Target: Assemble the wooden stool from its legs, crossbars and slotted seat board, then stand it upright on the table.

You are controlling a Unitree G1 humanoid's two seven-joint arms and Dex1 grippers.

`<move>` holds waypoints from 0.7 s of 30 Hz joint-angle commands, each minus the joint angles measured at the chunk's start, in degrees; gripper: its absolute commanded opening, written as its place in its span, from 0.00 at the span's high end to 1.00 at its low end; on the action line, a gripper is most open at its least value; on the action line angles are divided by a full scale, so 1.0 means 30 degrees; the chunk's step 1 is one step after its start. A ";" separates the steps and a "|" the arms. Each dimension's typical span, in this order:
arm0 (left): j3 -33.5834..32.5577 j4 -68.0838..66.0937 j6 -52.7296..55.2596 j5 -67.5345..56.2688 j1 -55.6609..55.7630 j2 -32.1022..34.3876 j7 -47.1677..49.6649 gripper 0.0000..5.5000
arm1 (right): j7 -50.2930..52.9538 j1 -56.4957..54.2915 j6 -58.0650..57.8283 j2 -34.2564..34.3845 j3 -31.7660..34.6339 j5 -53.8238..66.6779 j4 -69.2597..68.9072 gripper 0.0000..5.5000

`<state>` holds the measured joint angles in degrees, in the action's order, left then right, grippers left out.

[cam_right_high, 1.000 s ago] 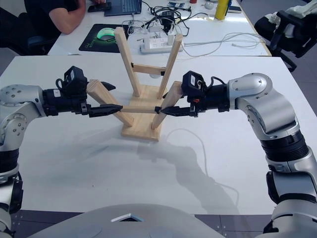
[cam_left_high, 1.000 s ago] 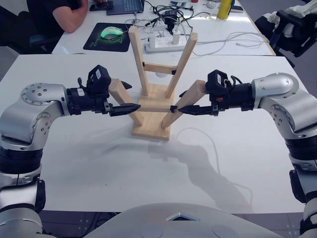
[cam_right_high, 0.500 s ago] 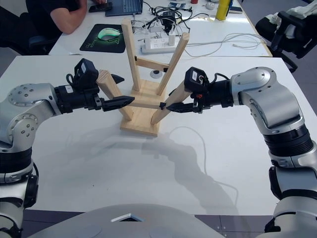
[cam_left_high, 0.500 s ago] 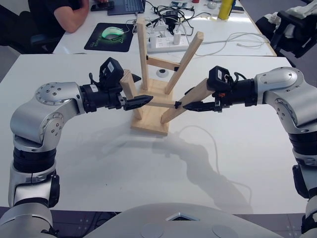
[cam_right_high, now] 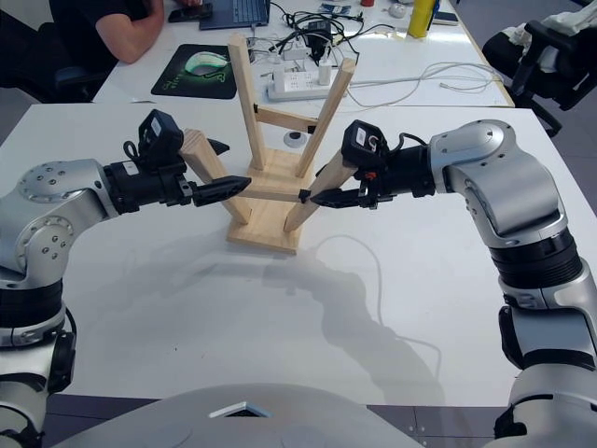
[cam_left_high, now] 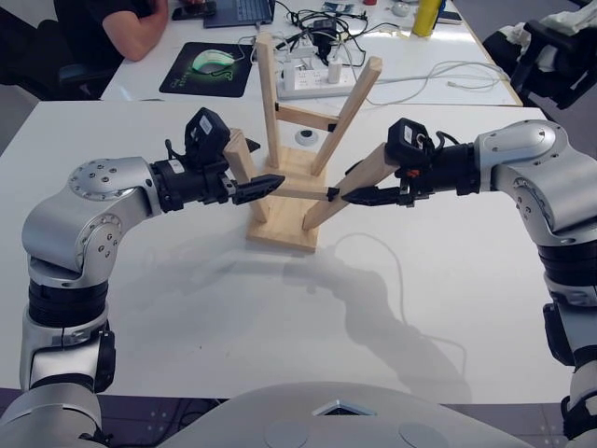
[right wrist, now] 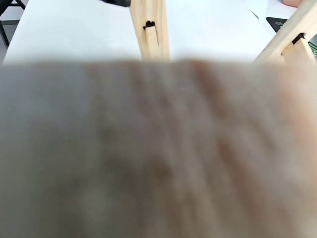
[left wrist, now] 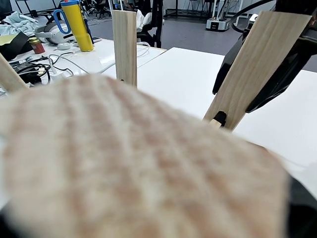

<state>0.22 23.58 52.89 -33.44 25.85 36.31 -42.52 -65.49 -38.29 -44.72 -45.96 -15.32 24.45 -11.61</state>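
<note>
Finds upturned stool (cam_left_high: 284, 229) mid-table, turned slightly since a second ago, left gripper (cam_left_high: 254, 168) drawn inward. Clamps fingers (cam_left_high: 262, 185) narrow on a near leg (cam_left_high: 257, 207) each side: left at 9 o'clock, right gripper (cam_left_high: 350, 187) at 3. Seems assembled; needs flipping upright next on white table (cam_left_high: 187, 308). Beyond, at 12, power strip (cam_left_high: 312, 84).

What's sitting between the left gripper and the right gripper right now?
A thin crossbar of the upturned stool spans the gap from the left gripper to the right gripper, as the left eye view shows.
</note>
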 commanded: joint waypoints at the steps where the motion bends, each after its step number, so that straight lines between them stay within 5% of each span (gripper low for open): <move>1: 0.1718 0.0862 -0.0410 -0.1409 -0.0611 -0.1076 -0.1622 0.29 | 0.0105 0.0386 0.0178 0.2463 -0.1108 0.0554 -0.0219 0.62; 11: -0.1761 -0.1105 -0.2094 -0.0713 -0.1514 0.1836 -0.2721 0.29 | -0.0698 0.0055 0.0395 0.1435 0.0805 0.0599 0.0929 0.62; 21: -0.1315 -0.0822 -0.2306 -0.0803 -0.2418 0.1889 -0.2817 0.29 | 0.0234 -0.0323 0.0806 0.2412 0.1677 0.0523 0.2055 0.39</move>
<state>-4.33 20.59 46.05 -35.87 19.74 41.35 -50.59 -65.72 -37.88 -42.84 -39.19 -11.52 26.10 -5.92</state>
